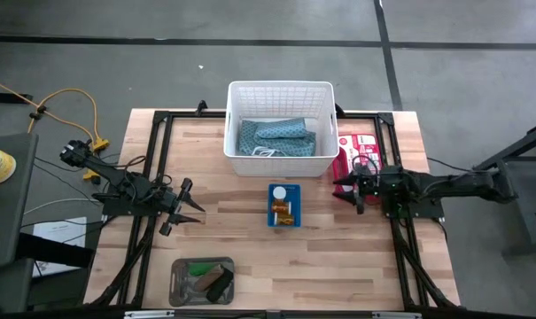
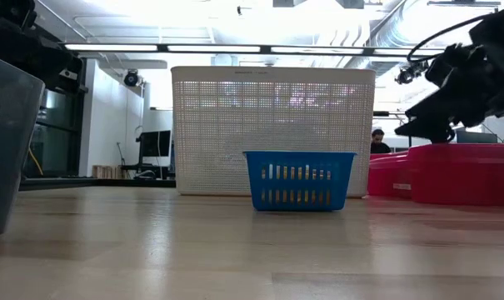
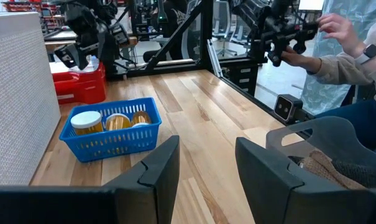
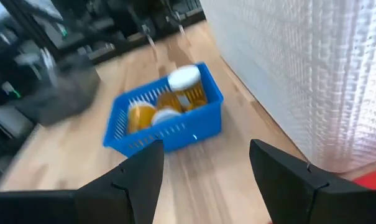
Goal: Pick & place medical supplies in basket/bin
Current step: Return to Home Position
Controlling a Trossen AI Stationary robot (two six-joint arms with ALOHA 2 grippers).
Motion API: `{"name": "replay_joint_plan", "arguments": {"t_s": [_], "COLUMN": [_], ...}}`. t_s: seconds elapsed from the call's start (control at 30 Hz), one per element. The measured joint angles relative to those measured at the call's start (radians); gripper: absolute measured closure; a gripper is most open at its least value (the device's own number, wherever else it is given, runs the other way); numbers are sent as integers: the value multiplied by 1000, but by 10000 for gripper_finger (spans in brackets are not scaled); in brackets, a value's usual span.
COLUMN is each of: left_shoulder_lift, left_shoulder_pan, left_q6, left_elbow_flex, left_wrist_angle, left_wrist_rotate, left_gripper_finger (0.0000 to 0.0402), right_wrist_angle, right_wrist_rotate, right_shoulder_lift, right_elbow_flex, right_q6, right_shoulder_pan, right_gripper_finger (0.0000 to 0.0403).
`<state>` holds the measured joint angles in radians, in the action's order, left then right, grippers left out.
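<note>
The white basket (image 1: pixel 279 92) stands at the table's far middle, with two teal patterned cloths (image 1: pixel 276 138) lying inside it. In front of it a small blue basket (image 1: pixel 283 205) holds orange vials with white caps (image 3: pixel 86 121). A grey tray (image 1: pixel 202 280) at the near edge holds green, black and brown rolls. My left gripper (image 1: pixel 195 202) stands open at the table's left, pointing level toward the blue basket (image 3: pixel 110 127). My right gripper (image 1: pixel 345 190) is open at the right, tipped slightly down toward the blue basket (image 4: pixel 166 112). Neither has anything between its fingers.
A red box (image 1: pixel 357 149) lies beside the white basket on its right, just behind my right gripper. Black frame rails run along the table's left and right sides. Beyond the table a person's hand (image 3: pixel 337 30) shows on another dark arm. Bare wood lies around the blue basket.
</note>
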<state>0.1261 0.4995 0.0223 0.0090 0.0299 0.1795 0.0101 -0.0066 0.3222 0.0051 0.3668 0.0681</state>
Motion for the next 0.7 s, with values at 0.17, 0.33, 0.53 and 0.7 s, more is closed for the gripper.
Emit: {"name": "replay_joint_plan", "arguments": {"t_s": [0.17, 0.33, 0.53, 0.7], "left_shoulder_lift": [0, 0, 0, 0], "left_shoulder_pan": [0, 0, 0, 0], "left_q6": [0, 0, 0, 0], "left_elbow_flex": [0, 0, 0, 0], "left_wrist_angle": [0, 0, 0, 0], "left_wrist_rotate": [0, 0, 0, 0], "left_gripper_finger": [252, 252, 252, 252], "right_wrist_angle": [18, 29, 18, 20], "right_wrist_rotate": [12, 7, 3, 3], "right_shoulder_lift": [62, 54, 41, 40], "right_elbow_flex": [0, 0, 0, 0], "right_q6": [-13, -23, -69, -137], "right_shoulder_pan": [-1, -1, 0, 0], "right_gripper_finger": [177, 177, 177, 177]}}
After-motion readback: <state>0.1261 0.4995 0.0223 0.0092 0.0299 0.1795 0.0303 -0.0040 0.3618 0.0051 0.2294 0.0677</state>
